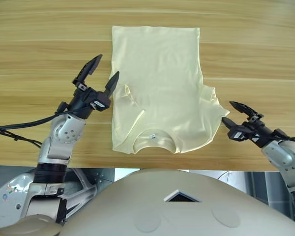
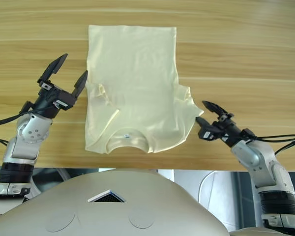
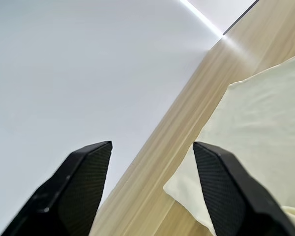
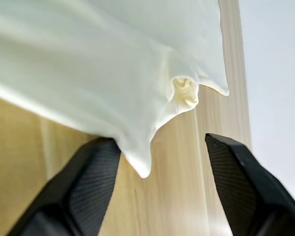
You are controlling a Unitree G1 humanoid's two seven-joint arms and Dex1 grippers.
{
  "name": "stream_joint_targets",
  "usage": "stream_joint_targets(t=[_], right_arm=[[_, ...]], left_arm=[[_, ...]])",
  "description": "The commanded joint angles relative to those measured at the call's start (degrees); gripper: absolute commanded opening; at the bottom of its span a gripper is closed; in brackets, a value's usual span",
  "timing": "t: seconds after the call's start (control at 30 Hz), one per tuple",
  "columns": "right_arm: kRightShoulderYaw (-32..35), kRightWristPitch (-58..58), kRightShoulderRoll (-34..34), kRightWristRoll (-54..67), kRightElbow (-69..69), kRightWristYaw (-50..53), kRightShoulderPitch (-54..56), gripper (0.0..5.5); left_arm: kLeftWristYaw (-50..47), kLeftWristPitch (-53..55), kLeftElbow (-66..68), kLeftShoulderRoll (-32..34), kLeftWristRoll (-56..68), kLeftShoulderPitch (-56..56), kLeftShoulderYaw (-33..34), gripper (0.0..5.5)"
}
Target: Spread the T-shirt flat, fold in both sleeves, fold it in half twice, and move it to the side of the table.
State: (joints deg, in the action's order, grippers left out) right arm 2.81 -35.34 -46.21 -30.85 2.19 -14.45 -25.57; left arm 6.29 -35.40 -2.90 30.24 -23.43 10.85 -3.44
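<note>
On the wooden tabletop (image 1: 39, 49), about midway between its left and right edges, a pale yellow T-shirt (image 1: 157, 83) is laid out lengthwise. Its hem (image 1: 155, 28) is turned toward the far edge and its collar (image 1: 155, 140) lies just short of the near edge. The left sleeve (image 1: 132, 105) is folded in over the chest, while the right sleeve (image 1: 212, 101) is bunched and juts out past the garment's right side. The left pincer (image 1: 107, 65) is held just beside the shirt's left edge, level with the folded sleeve. It is released, with its two black fingers (image 3: 78, 182) spread wide and nothing grasped between them, and its inner fingertip stands close to the cloth. In the left wrist view the shirt's edge is seen past one finger, apart from it. The right pincer (image 1: 227, 111) is placed over the tabletop toward the near right, just beside the shirt's right shoulder and below the bunched sleeve. It is likewise released, its fingers (image 4: 88, 182) parted and empty. In the right wrist view a pointed fold of the shirt's edge reaches down next to one finger. Whether cloth and finger are touching cannot be told.
</note>
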Motion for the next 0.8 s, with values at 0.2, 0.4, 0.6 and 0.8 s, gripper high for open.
stream_joint_targets(t=[0.2, 0.4, 0.6, 0.8], right_arm=[[-5.07, -0.88, -0.25, -2.42, 5.27, 0.2, 2.12, 3.09], [-5.79, -1.51, -1.27, -1.91, 6.53, 1.25, 2.4, 2.41], [-5.25, -1.14, -2.16, -1.33, 6.79, 2.02, 1.43, 1.34], [-5.01, -0.66, -2.52, -0.87, 6.96, 2.35, 1.12, 0.22]], left_arm=[[-0.24, 0.01, 1.1, -0.71, -1.16, -0.71, -0.63, 3.08], [-0.22, -0.44, 1.29, -0.84, -1.5, -0.34, -0.7, 3.05], [-0.31, -0.73, 0.77, -0.72, -1.33, 0.36, -0.23, 3.05], [-0.43, -0.8, 0.11, -0.77, -0.95, 1.28, 0.23, 3.05]])
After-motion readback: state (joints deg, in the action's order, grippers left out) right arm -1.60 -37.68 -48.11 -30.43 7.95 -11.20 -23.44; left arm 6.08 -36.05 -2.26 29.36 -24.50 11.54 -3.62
